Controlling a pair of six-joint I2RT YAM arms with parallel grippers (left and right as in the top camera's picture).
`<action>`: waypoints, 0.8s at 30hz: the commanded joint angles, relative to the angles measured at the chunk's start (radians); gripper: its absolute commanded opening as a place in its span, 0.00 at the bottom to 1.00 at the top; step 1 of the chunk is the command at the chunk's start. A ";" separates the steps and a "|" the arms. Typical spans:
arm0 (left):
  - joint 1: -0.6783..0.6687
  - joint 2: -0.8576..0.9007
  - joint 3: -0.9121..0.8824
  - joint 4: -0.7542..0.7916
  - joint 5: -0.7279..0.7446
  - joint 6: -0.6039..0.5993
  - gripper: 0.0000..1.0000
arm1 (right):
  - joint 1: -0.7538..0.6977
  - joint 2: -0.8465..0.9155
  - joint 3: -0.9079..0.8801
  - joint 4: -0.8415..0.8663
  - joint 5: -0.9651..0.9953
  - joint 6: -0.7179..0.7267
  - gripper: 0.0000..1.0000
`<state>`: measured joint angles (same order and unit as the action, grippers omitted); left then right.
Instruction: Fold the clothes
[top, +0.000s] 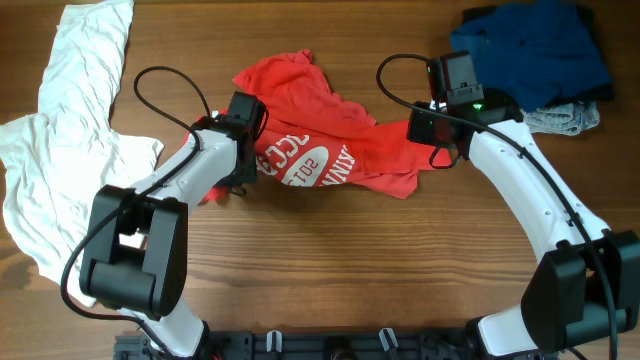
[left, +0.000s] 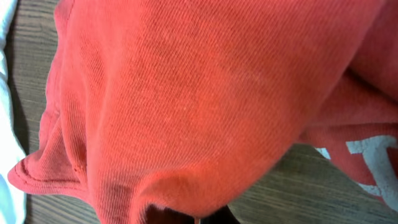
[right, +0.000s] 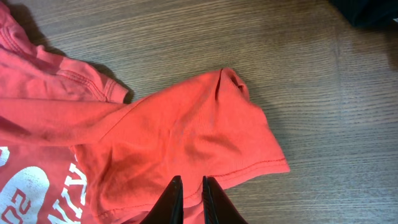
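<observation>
The red T-shirt (top: 320, 130) lies crumpled mid-table, its white lettering facing up. At the shirt's left edge sits my left gripper (top: 243, 165). In the left wrist view red cloth (left: 199, 93) fills the frame and bunches over the jaws, which are shut on it with only a dark sliver showing. My right gripper (top: 427, 133) is at the shirt's right end. Its fingers (right: 191, 182) are shut on nothing, above the cloth. A white shirt (top: 70, 120) lies at the left, and a dark blue garment (top: 530, 50) with a grey piece (top: 565, 120) at the back right.
Bare wooden table (top: 340, 260) stretches in front of the red shirt, between the two arm bases. The white shirt reaches close to the left arm. The dark blue pile sits just behind the right arm's wrist.
</observation>
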<state>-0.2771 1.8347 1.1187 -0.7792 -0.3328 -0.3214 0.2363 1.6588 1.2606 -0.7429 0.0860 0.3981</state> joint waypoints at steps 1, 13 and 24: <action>0.005 -0.058 0.069 -0.103 0.003 -0.039 0.04 | -0.005 0.005 -0.006 -0.007 -0.009 -0.010 0.12; 0.005 -0.436 0.222 -0.304 0.036 -0.026 0.04 | -0.005 0.005 -0.006 -0.071 -0.067 -0.006 0.13; 0.071 -0.473 0.222 -0.223 0.021 -0.027 0.04 | 0.106 0.113 -0.006 -0.012 -0.233 -0.216 0.43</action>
<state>-0.2401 1.3777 1.3312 -1.0096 -0.3058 -0.3428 0.2920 1.7134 1.2598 -0.7818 -0.1036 0.2546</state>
